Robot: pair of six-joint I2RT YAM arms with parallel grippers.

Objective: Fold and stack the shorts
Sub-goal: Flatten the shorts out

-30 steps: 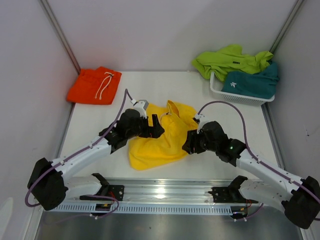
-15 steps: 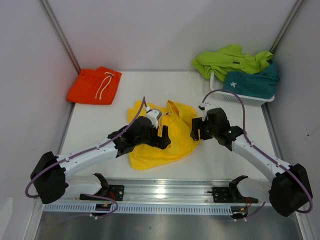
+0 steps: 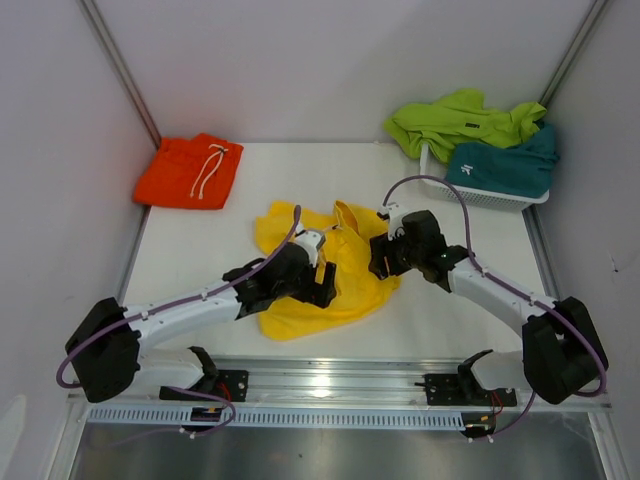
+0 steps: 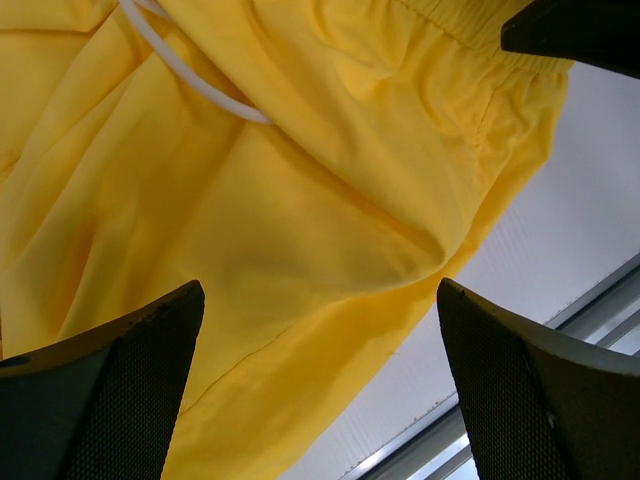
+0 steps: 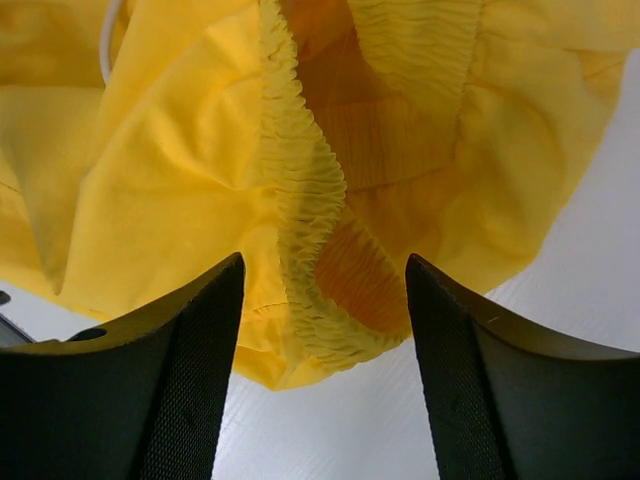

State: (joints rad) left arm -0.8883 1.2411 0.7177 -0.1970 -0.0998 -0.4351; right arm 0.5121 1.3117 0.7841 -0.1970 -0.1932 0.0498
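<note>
Yellow shorts are lying crumpled in the middle of the white table, between the two arms. Their gathered waistband is facing the right side and the looser leg fabric is spreading toward the left and the near edge. The heap is too rumpled for a clear long axis to be showing. The cloth is looking thin, smooth and softly creased. The waistband is showing as a ribbed, elasticated ridge, and a white drawstring is curving across the fabric.

The left gripper is hovering over the shorts with its jaws standing fully apart and gripping nothing. The right gripper is hanging above the waistband, jaws partly spread, with the ridge running toward the gap but not being pinched.

Orange shorts are lying folded at the far left corner, their white cord on top. Lime green shorts and teal shorts are draping over a white mesh basket at the far right. A small white logo on the teal pair is too small to read.
</note>
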